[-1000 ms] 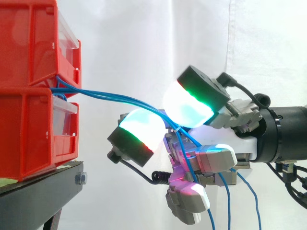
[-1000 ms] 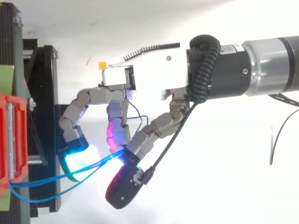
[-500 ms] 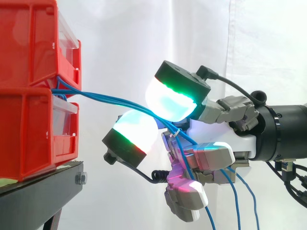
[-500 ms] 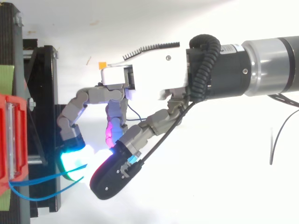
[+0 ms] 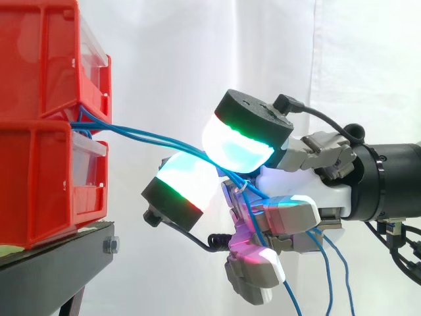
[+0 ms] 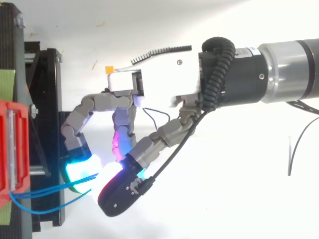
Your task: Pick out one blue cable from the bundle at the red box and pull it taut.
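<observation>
Two stacked red bins [image 5: 39,118] stand at the left on a black stand [image 5: 52,263]. A bundle of thin blue cables [image 5: 145,135] leaves the gap between the bins and slopes down to the right into my hand [image 5: 329,191]. One glowing cyan-green pad [image 5: 237,141] lies on top of the cables, and a second pad [image 5: 187,184] sits just beneath them, so the strands are pinched between the two. Behind the pads a small white tie [image 5: 242,187] binds the strands. In the top view the cables [image 6: 45,191] run from the bin [image 6: 12,149] to the curled hand [image 6: 159,82].
Loose blue cable ends [image 5: 329,276] hang down below the palm. The black stand [image 6: 50,99] is close to the left of the fingers. A white curtain backs the scene, and the arm comes in from the right. A thin dark wire [image 6: 296,149] lies at the far right.
The upper pad has swung forward, closing towards the lower pad. The hanging cable ends have shifted slightly. The arm itself has barely moved.
</observation>
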